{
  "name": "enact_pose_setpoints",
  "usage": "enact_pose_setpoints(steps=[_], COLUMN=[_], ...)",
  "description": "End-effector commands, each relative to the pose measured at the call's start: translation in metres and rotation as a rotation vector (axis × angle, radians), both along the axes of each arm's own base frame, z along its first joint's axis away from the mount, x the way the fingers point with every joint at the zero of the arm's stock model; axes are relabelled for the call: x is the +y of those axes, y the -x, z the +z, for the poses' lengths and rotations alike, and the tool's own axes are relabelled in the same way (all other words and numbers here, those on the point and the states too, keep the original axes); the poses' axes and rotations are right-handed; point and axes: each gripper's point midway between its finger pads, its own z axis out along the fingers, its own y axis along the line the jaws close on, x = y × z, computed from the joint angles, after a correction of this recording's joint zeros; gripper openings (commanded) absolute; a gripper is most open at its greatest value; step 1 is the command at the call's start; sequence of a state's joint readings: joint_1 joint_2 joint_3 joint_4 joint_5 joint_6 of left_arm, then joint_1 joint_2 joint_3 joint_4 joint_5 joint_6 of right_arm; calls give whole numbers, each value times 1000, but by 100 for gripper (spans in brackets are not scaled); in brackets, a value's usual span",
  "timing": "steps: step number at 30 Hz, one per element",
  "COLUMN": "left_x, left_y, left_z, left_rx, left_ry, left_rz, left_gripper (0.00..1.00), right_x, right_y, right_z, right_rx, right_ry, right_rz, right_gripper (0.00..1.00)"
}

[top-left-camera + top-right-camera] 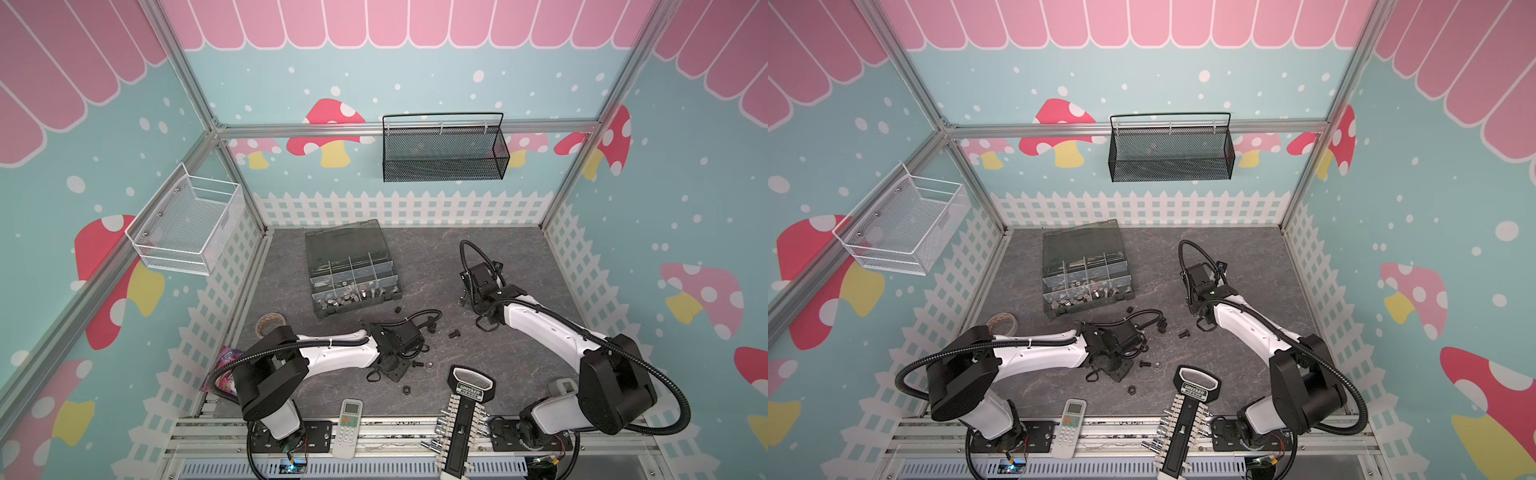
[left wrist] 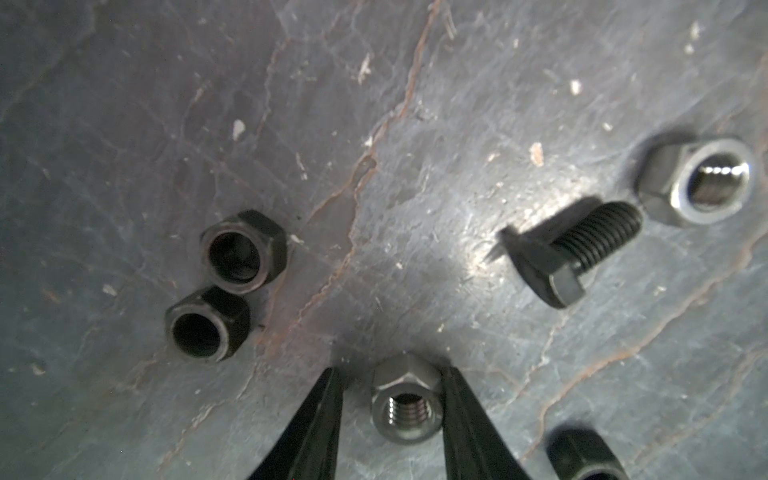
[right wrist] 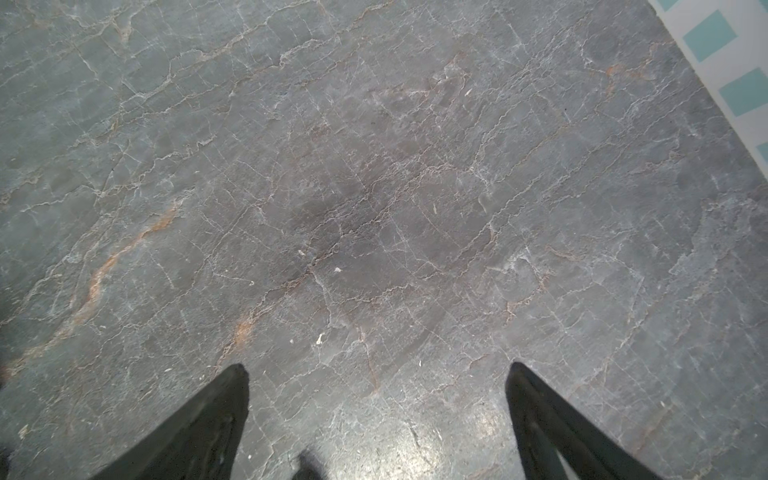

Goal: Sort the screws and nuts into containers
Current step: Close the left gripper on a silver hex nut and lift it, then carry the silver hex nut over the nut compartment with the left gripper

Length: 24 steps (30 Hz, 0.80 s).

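Observation:
In the left wrist view my left gripper (image 2: 391,370) stands low over the floor, open around a silver nut (image 2: 405,409). One finger touches the nut and the other stands a small gap off. Two black nuts (image 2: 245,251) lie side by side farther out. A black screw (image 2: 569,253) lies tip to a second silver nut (image 2: 698,183). The containers are compartments of the open grey organizer box (image 1: 357,305), which holds several silver pieces. My right gripper (image 3: 377,368) is wide open over bare floor, right of the box (image 1: 1088,301).
Loose black screws (image 1: 454,333) and a black nut (image 1: 406,390) lie on the floor. A remote control (image 1: 348,428) and a socket rack (image 1: 463,419) sit at the front edge. A tape roll (image 1: 270,322) is at the left. Wall baskets (image 1: 444,149) hang above.

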State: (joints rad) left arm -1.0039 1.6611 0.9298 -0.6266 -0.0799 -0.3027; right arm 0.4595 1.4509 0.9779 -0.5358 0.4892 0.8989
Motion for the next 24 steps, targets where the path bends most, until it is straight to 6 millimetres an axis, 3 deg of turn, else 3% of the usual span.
enact_pose_setpoints(steps=[1, 16, 24], left_x=[5, 5, 13], left_y=[1, -6, -32], left_z=[-5, 3, 35], left_rx=[3, -19, -104], left_ry=[-45, -26, 41], left_rz=[-3, 23, 112], left_gripper=[40, 26, 22], right_x=[-7, -13, -15], right_y=[4, 7, 6], right_z=[6, 13, 22], right_rx=[-12, -41, -69], right_ry=[7, 2, 2], right_rz=[-27, -53, -56], right_gripper=[98, 98, 98])
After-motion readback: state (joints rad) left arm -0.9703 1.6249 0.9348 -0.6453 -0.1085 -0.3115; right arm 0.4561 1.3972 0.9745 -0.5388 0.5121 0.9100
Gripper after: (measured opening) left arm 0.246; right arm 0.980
